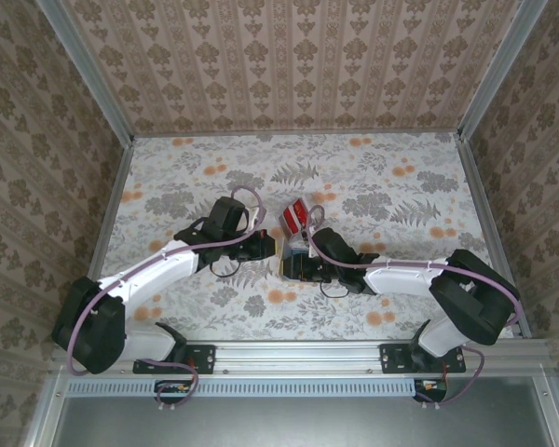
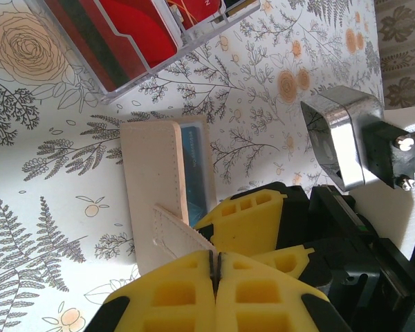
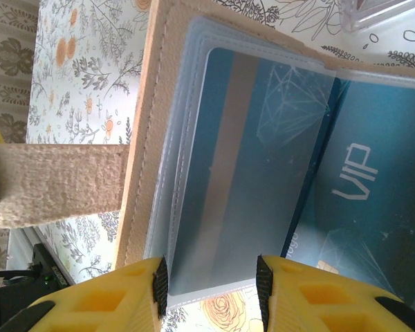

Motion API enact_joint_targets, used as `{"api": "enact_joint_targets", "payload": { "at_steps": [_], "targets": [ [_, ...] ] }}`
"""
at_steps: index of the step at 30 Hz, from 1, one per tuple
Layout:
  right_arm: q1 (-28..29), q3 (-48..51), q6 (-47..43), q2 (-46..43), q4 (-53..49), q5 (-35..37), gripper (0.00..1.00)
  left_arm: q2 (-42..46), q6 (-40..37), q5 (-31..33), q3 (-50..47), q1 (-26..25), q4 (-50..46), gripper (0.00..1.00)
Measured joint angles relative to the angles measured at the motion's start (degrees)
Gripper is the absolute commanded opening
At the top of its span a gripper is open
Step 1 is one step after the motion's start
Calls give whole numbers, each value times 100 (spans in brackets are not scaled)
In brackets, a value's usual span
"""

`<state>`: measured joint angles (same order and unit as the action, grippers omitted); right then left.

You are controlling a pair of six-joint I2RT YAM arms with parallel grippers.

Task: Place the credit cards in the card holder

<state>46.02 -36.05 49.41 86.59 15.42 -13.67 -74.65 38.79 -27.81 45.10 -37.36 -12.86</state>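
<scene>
Mid-table, left gripper [image 2: 215,266] pinches the card holder [image 2: 149,173] strap [image 2: 183,232]; right gripper [image 3: 209,280] hangs half-open over its sleeves [image 3: 194,173].

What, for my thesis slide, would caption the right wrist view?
Right claw open at the unfolded card holder, blue cards inside its clear sleeves.

Matt, grainy tan leather-like card holder [image 2: 149,180], strap [image 3: 55,187] rough and suede-like; clear glossy plastic sleeves [image 3: 194,207] inside; glossy red credit cards [image 2: 135,31] within clear hard plastic tray [image 2: 124,86]; matt printed table cover [image 2: 263,41].

Damask-patterned walls [image 1: 289,56] enclose a floral-printed table [image 1: 401,186] edged by aluminium rails [image 1: 354,357].
</scene>
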Motion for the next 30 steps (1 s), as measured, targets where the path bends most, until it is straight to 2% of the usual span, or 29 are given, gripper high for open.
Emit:
{"api": "enact_joint_targets", "payload": {
  "at_steps": [18,24,28,30],
  "targets": [
    [-70,323,-2,-490,-229,293,42,0,0,2,-33,74,4,0],
    [-181,619,-9,-813,-590,444,42,0,-31,109,-219,162,72,0],
    [-313,776,-35,-1117,-892,590,42,-26,-116,223,-350,238,103,9],
    [-422,848,-72,-1261,-1016,634,42,-28,-153,280,-444,267,105,20]
  ]
}}
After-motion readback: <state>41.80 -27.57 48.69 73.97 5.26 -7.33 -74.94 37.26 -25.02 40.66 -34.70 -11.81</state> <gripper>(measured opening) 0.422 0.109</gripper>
